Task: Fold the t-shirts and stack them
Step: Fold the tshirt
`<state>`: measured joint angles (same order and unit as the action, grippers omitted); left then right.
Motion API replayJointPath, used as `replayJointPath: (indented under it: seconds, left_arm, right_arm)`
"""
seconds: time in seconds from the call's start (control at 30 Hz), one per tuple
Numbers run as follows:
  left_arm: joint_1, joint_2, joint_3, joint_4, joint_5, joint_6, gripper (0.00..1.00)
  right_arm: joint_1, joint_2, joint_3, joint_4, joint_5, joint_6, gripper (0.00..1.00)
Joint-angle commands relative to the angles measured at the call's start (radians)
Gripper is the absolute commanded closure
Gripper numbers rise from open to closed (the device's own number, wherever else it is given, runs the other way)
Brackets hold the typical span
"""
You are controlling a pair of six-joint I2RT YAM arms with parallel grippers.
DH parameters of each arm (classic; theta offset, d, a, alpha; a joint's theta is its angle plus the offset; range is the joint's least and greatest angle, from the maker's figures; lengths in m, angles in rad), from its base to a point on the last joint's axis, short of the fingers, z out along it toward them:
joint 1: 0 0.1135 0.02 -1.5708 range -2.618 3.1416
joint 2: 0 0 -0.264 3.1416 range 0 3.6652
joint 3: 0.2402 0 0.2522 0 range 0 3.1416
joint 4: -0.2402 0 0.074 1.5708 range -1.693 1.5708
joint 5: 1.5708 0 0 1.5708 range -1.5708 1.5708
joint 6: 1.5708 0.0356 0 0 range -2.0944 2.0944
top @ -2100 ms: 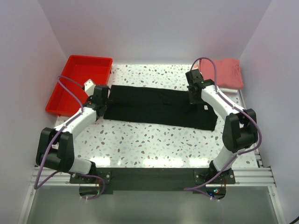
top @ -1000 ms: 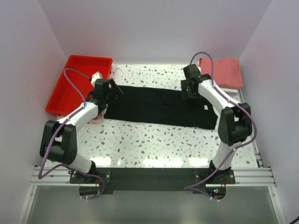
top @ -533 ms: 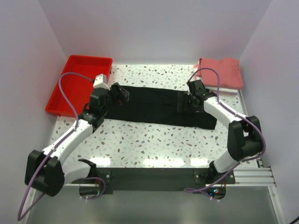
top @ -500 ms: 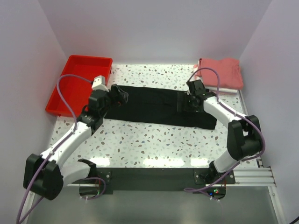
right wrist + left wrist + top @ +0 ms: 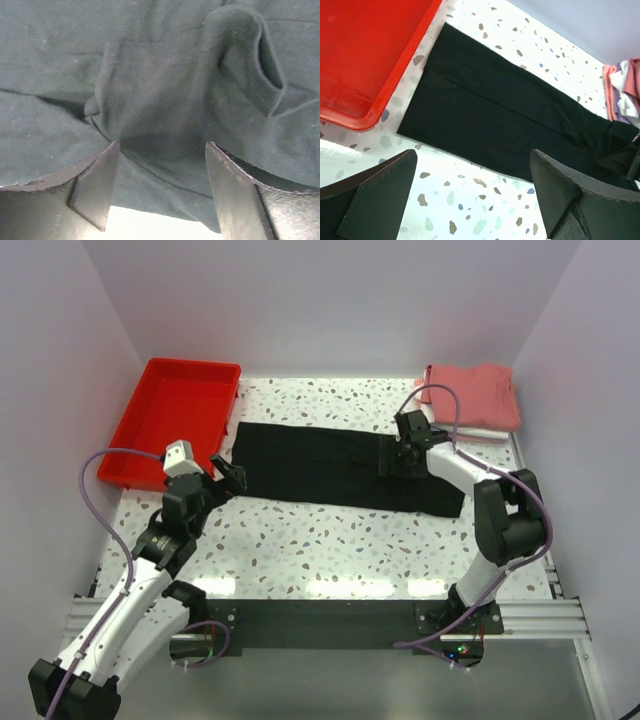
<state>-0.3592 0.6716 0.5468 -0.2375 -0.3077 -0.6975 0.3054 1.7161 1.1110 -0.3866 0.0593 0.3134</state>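
Partly done: salmon-red t-shirt (image 5: 475, 390) sits stacked at two o'clock; half-folded black t-shirt (image 5: 320, 462) remains, right gripper (image 5: 160, 170) straddles it unclenched, left gripper (image 5: 230, 472) gapes.

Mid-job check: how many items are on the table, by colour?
Black t-shirt: 1
Salmon-red t-shirt, top of the stack: 1
Red tray: 1
Total: 3, plus paler layers under the salmon one, too hidden to count.
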Motion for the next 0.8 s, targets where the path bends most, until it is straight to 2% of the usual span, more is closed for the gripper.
replayJointPath:
  seconds: [0.0, 0.07, 0.23, 0.3, 0.33, 0.43, 0.47, 0.63, 0.77]
  left_arm:
    - [-0.004, 0.005, 0.001, -0.039, -0.042, -0.028, 0.0]
    - [-0.004, 0.014, 0.004, -0.048, -0.039, -0.036, 0.0]
    - [-0.006, 0.031, 0.019, -0.063, -0.051, -0.037, 0.0]
    - [-0.006, 0.029, 0.018, -0.059, -0.054, -0.039, 0.0]
    - [-0.004, 0.028, 0.015, -0.057, -0.056, -0.039, 0.0]
    - [-0.004, 0.028, 0.007, -0.051, -0.054, -0.036, 0.0]
    - [-0.004, 0.028, 0.007, -0.049, -0.054, -0.034, 0.0]
    - [-0.004, 0.022, 0.004, -0.036, -0.05, -0.031, 0.0]
    - [-0.004, 0.022, 0.001, -0.033, -0.056, -0.033, 0.0]
  right_arm:
    - [-0.003, 0.005, 0.044, 0.04, 0.066, -0.004, 0.28]
    - [-0.003, 0.013, 0.044, 0.043, 0.083, -0.008, 0.35]
    - [-0.005, 0.033, 0.053, 0.037, 0.097, -0.013, 0.36]
    - [-0.003, 0.037, 0.055, 0.041, 0.096, -0.014, 0.46]
    - [-0.003, 0.037, 0.055, 0.043, 0.087, -0.013, 0.56]
    - [-0.003, 0.033, 0.056, 0.045, 0.056, -0.016, 0.72]
    - [-0.003, 0.028, 0.056, 0.043, 0.044, -0.016, 0.8]
    - [-0.003, -0.007, 0.053, 0.058, -0.002, -0.013, 0.98]
    - [-0.003, -0.018, 0.075, 0.086, -0.058, 0.009, 1.0]
